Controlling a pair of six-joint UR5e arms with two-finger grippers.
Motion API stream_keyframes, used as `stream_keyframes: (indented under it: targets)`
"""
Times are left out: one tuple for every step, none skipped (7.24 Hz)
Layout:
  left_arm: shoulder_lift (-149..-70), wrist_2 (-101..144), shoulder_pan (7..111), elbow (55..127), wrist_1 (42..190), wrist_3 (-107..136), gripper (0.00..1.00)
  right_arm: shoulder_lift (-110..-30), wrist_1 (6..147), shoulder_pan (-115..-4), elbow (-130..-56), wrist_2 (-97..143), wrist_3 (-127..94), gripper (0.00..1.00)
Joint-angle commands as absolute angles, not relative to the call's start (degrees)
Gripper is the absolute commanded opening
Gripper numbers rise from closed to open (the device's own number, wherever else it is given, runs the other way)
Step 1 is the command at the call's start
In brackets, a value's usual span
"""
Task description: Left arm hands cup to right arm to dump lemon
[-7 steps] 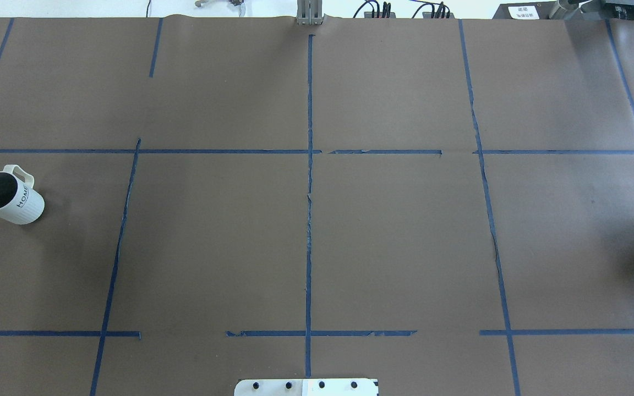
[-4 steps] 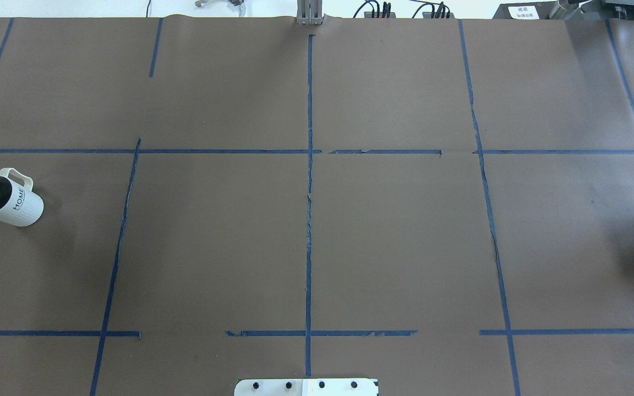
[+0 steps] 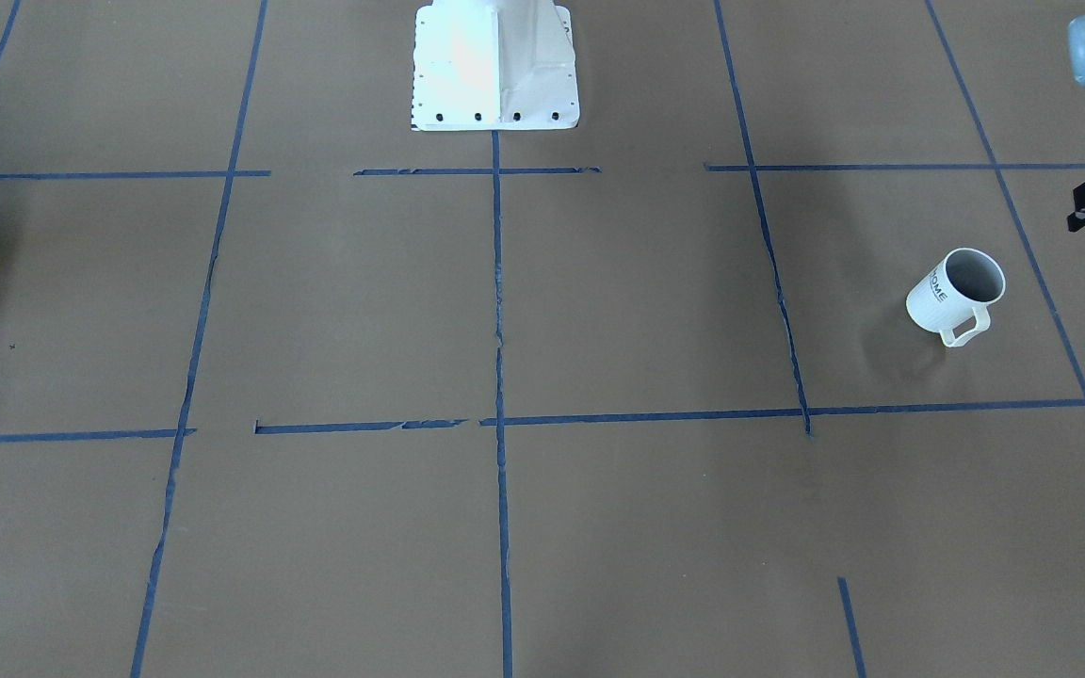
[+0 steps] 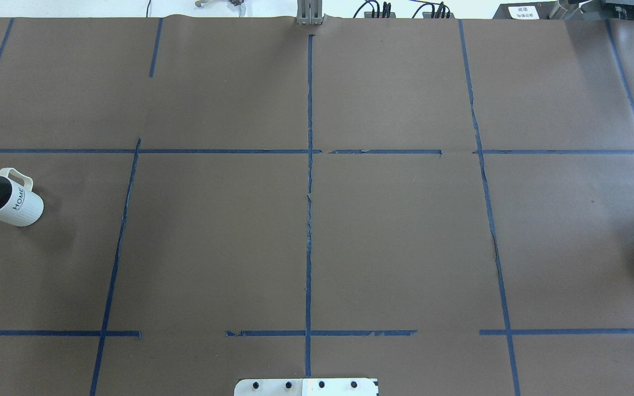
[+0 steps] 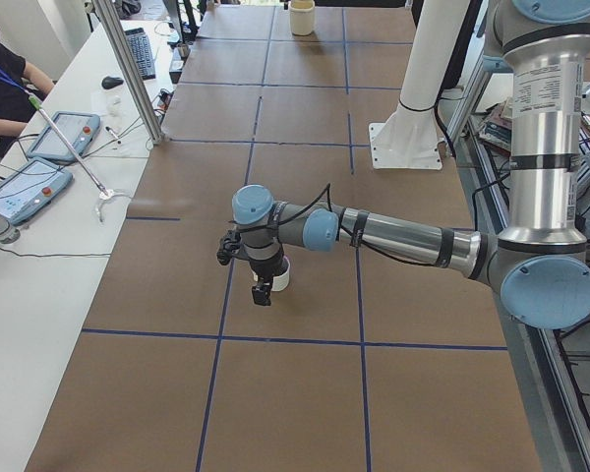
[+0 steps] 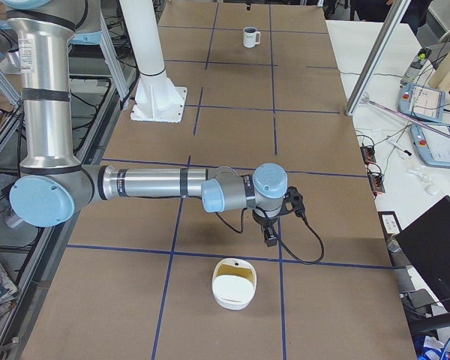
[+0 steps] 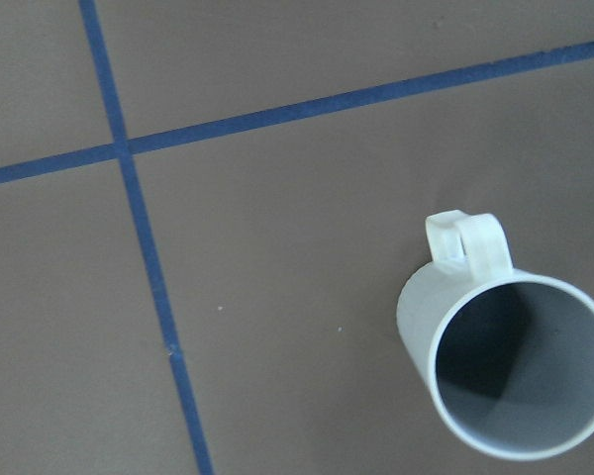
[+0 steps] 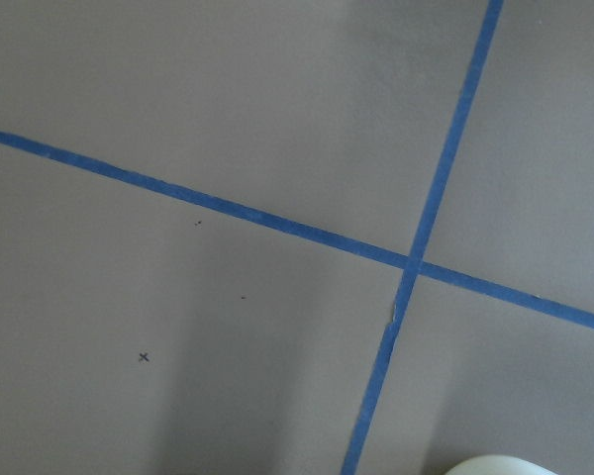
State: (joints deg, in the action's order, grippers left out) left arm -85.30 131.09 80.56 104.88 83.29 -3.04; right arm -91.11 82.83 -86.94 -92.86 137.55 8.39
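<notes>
The off-white "HOME" cup [image 4: 6,198] stands upright at the table's left edge, its handle pointing away from the robot. It also shows in the front view [image 3: 957,294] and in the left wrist view [image 7: 507,368], where its grey inside looks empty. No lemon is visible. The left gripper [image 5: 262,292] hangs just above and beside the cup [image 5: 281,277]; I cannot tell whether it is open or shut. The right gripper [image 6: 271,238] hovers over the table at the far right end; I cannot tell its state either.
A white bowl [image 6: 235,283] with a yellowish inside sits on the table just beyond the right gripper; its rim shows in the right wrist view [image 8: 500,465]. The white robot base [image 3: 495,66] stands at mid-table. Operators' tablets and cables lie past the far edge.
The left gripper's finger, which was at the cup's rim and then in its mouth, has withdrawn out of the overhead view to the left. The cup stands free.
</notes>
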Motion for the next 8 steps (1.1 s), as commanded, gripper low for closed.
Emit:
stream_keyframes:
  targets:
    - [-83.3,131.2,90.7,106.9,73.8,-11.3,1.0,-92.3,87.2,-89.6,-92.9,137.5,11.5,1.0]
    - [-81.0,132.8,91.1,107.0,75.0,-11.5,1.0,-93.5,87.6,-90.2,-92.7,136.9,11.2,1.0]
    - [-80.7,134.4,91.1,107.1,76.5,-11.4,1.0,-94.4,87.7,-90.6,-93.0,136.9,10.7,1.0]
    - [-78.8,134.6,91.1,107.1,77.1,-11.5,1.0,-94.6,87.9,-90.7,-92.9,136.7,10.6,1.0]
    - [-78.7,134.6,91.1,106.8,79.4,-11.4,1.0,-94.6,88.0,-90.7,-93.0,136.6,10.5,1.0]
    - [-78.7,134.6,91.1,106.7,80.0,-11.4,1.0,-94.7,88.0,-90.7,-93.0,136.5,10.5,1.0]
    - [-78.2,134.6,91.1,106.8,80.0,-11.3,1.0,-94.9,88.0,-90.7,-93.0,135.8,10.5,1.0]
    - [-78.0,134.0,91.1,107.0,79.9,-11.3,1.0,-95.4,88.0,-90.7,-93.0,135.3,10.5,1.0]
